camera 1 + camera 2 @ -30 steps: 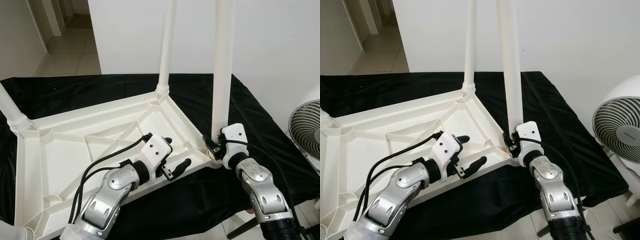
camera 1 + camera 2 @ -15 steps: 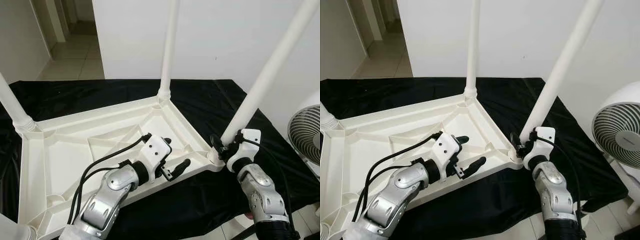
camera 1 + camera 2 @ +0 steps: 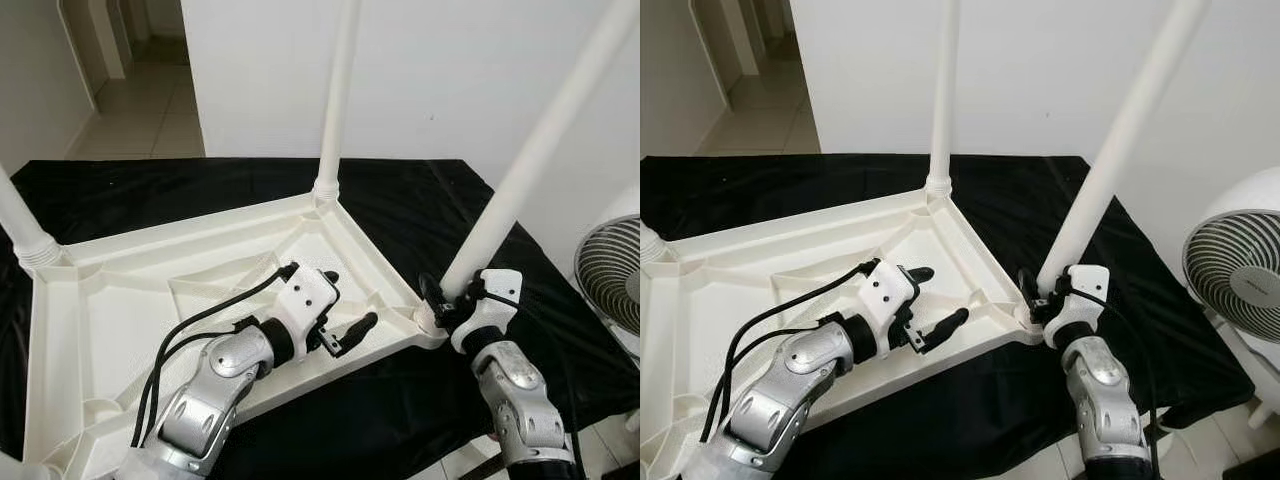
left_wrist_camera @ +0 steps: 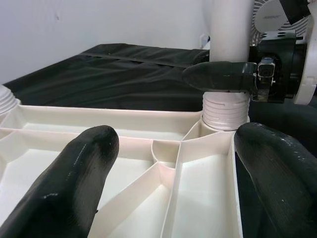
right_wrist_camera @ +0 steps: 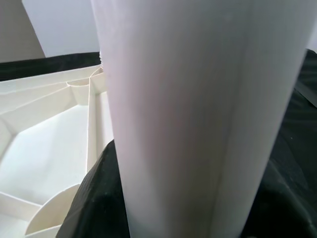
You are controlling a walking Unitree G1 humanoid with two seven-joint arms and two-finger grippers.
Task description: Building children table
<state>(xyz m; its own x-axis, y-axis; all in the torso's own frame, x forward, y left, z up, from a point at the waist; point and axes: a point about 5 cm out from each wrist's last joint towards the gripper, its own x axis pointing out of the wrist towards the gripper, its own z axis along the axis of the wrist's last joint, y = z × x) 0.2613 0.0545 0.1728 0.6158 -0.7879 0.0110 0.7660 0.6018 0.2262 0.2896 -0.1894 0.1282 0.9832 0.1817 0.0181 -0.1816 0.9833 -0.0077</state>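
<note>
A white plastic table (image 3: 120,320) lies upside down on a black cloth (image 3: 420,200). One leg (image 3: 335,100) stands upright in the far corner, and another (image 3: 20,230) stands at the left. At the near right corner a third leg (image 3: 530,170) leans to the right, its threaded end (image 4: 225,109) at the corner socket. My right gripper (image 3: 450,298) is shut on this leg just above the socket; one of its fingers (image 4: 218,77) presses the leg's side. My left gripper (image 3: 352,298) hovers open over the table's underside near the front rim, holding nothing.
A white floor fan (image 3: 1240,270) stands beyond the cloth's right edge. A white wall (image 3: 450,60) rises behind the table. A tiled hallway (image 3: 140,100) opens at the back left. The cloth drops off at the front edge near my arms.
The leg in my right gripper has tipped from upright to leaning right, and my right wrist rolled with it. My left gripper has stayed open in nearly the same place.
</note>
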